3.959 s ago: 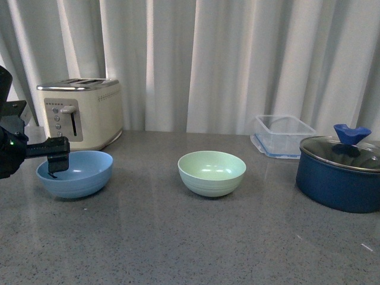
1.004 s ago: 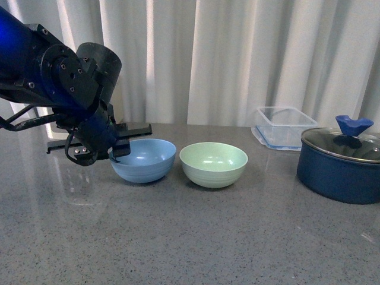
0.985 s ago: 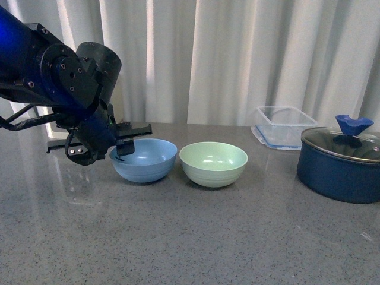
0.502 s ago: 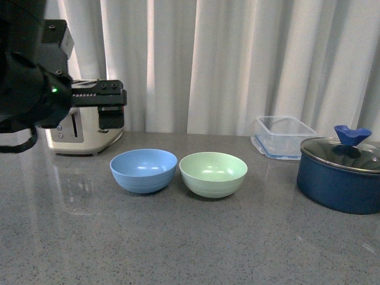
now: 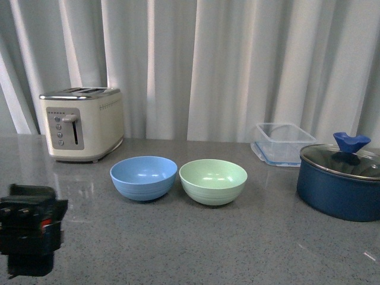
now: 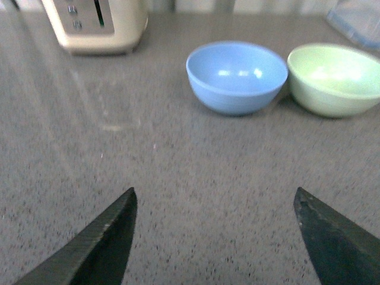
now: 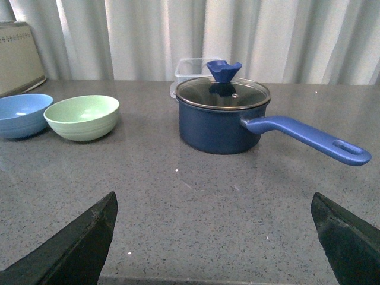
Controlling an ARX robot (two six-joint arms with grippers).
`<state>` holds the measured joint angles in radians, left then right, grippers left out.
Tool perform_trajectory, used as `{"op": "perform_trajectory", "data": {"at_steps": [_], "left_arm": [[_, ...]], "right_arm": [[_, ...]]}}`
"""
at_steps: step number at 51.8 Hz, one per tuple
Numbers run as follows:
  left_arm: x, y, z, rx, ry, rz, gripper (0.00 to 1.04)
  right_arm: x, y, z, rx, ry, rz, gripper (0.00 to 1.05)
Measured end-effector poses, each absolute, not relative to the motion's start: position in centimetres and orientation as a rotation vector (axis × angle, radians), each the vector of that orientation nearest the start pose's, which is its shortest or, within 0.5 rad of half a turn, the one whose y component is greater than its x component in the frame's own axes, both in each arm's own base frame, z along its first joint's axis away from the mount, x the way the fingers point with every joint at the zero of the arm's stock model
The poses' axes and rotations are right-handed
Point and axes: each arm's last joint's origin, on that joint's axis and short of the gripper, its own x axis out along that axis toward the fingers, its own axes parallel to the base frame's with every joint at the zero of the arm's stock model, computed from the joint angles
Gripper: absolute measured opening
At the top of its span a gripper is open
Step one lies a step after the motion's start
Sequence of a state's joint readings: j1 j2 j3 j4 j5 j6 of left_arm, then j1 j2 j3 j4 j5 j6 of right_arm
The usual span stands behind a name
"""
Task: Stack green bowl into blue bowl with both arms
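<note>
The green bowl [image 5: 213,181] sits upright just beside the blue bowl [image 5: 143,177], on the side nearer the right gripper [image 7: 214,199]. That gripper and the left gripper [image 6: 214,196] both gape wide and empty, well back from the bowls.

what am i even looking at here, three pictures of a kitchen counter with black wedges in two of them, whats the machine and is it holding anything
This is a robot with two arms, each ending in a two-fingered gripper. The front picture comes from a camera on the robot's body, looking forward. The black block low in its corner is part of the left arm.

The other two pictures come from cameras on the wrists. The black wedges in them are the fingers of the left gripper and the right gripper. Both are open and hold nothing.

On the grey counter a blue bowl and a green bowl stand side by side. There is also a cream toaster, a clear container and a navy pot with a glass lid. The green bowl is not yet stacked in the blue one.
</note>
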<state>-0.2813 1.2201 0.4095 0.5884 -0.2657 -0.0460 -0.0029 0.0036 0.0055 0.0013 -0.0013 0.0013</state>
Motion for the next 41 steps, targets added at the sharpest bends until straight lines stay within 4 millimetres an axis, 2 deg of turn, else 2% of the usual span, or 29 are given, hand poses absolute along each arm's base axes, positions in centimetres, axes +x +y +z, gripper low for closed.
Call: {"op": "perform_trajectory", "data": {"at_steps": [6, 11, 17, 21, 30, 41], "left_arm": [[21.1, -4.4, 19.5, -0.015, 0.03, -0.01, 0.6], [20.0, -3.6, 19.5, -0.018, -0.001, -0.005, 0.46], [18.6, -2.7, 18.6, -0.011, 0.01, -0.004, 0.24], [17.5, -2.1, 18.2, -0.007, 0.012, -0.009, 0.05], [15.6, -1.2, 17.5, -0.006, 0.012, -0.002, 0.04], [14.3, 0.0, 16.6, -0.005, 0.003, 0.0, 0.04]], "right_arm": [[9.8, 0.0, 16.5, 0.001, -0.003, -0.002, 0.95], [9.8, 0.0, 16.5, 0.001, -0.003, -0.001, 0.95], [9.8, 0.0, 16.5, 0.001, -0.003, -0.002, 0.95], [9.8, 0.0, 16.5, 0.001, -0.003, -0.002, 0.95], [9.8, 0.0, 16.5, 0.001, -0.003, -0.002, 0.95], [9.8, 0.0, 16.5, 0.001, -0.002, 0.0, 0.95]]}}
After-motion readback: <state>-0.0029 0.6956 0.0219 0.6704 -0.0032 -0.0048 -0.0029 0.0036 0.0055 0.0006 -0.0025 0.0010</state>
